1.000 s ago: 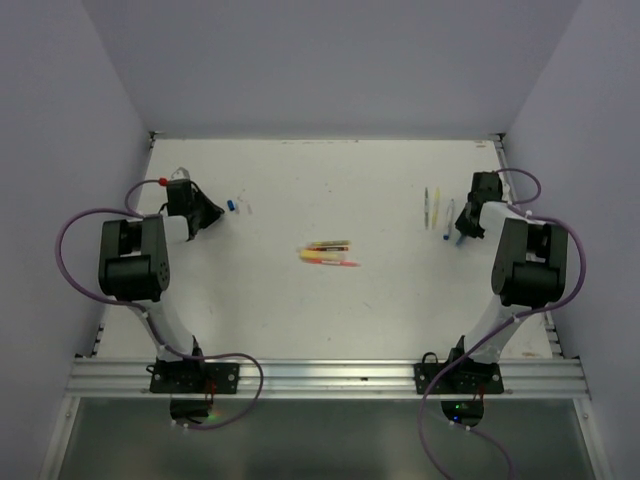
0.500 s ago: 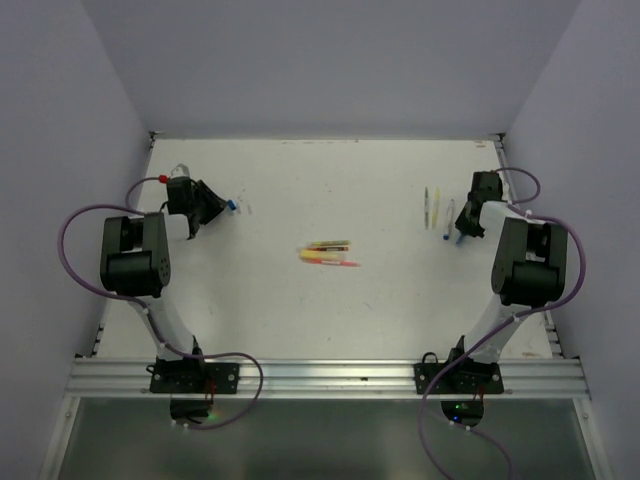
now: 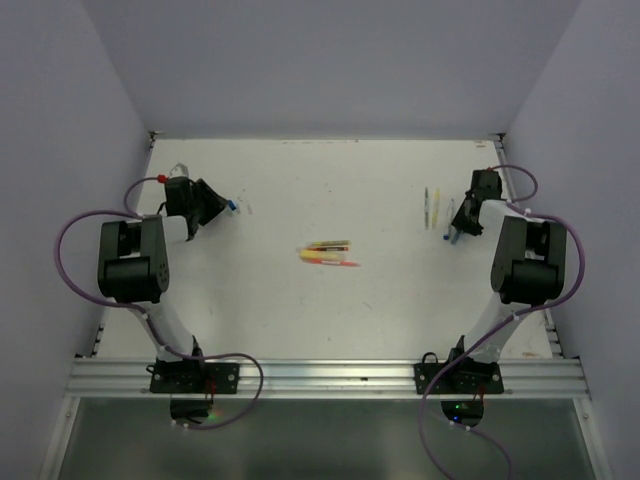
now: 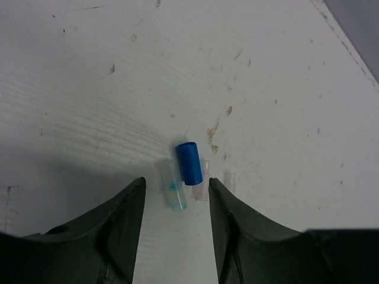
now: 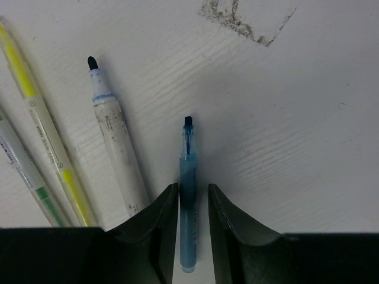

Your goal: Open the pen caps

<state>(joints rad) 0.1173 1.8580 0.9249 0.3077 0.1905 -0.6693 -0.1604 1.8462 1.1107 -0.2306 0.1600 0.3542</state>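
Blue pen cap: loose on counter, far-left area, long axis near 12-to-6 in left wrist view. Sits at 12 o'clock of left hand, by the fingertips. Clear cap just beside it at 7 o'clock.

Left hand: fingers wide apart, gripping nothing.

Blue pen: uncapped, tip toward 12, barrel between fingers of right hand. Fingers narrowly apart with a gap on one side, so likely not clamped.

Pen cluster: counter centre, long axis 9-to-3 in top view, roughly equidistant from both hands. Probably next.
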